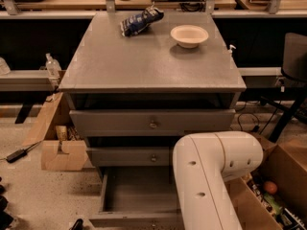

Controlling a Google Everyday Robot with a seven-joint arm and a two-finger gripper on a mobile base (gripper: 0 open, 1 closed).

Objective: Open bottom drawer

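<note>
While bottom drawer (pixel 136 195) sits pulled out, white arm (pixel 211 176) at its rt, gripper out of view, opening can't tell

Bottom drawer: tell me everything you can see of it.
The bottom drawer is matte grey and stands pulled well out beneath the middle drawer. Its flat floor and left wall show, and its front lies at the picture's bottom edge. The white arm hides its right side. The gripper is out of view.
</note>
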